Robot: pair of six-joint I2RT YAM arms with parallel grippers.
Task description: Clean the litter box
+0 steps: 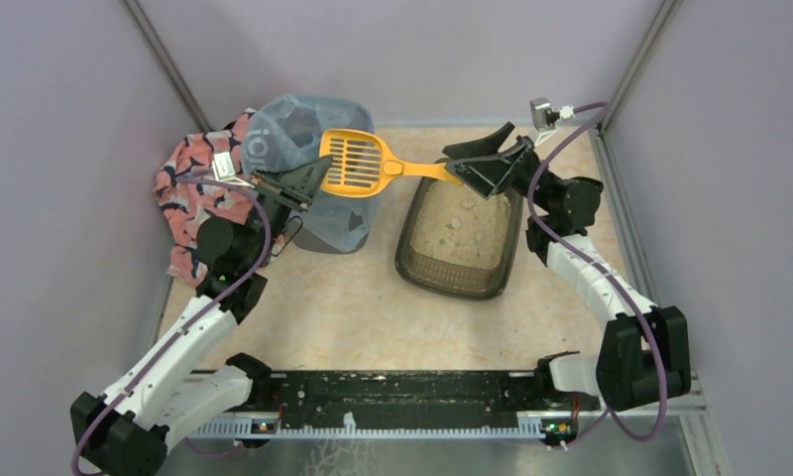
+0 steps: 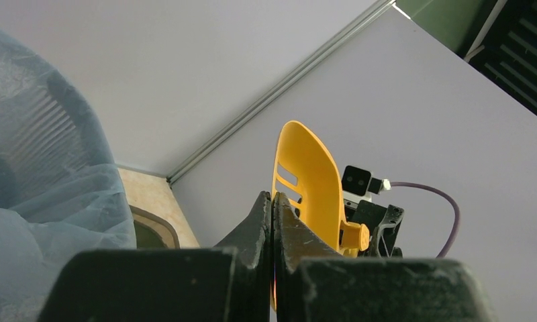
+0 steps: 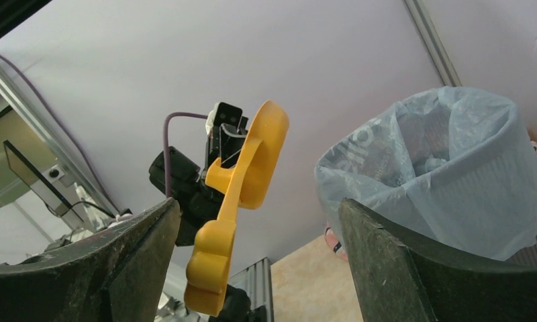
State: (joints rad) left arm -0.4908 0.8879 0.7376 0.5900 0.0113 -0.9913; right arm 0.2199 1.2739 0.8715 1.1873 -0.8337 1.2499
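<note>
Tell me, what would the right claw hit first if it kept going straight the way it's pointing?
Most likely the yellow scoop, at its handle end: it sits between the open fingers of the right gripper, slightly off-centre. Exact depth is hard to judge.

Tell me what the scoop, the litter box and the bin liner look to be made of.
Scoop: probably rigid moulded plastic, smooth orange-yellow with a slight sheen and clean-edged slots.
Litter box: hard plastic by the look, dark grey-brown and slightly translucent, with a rounded moulded rim.
Bin liner: thin plastic film, pale blue, see-through and crinkled.
</note>
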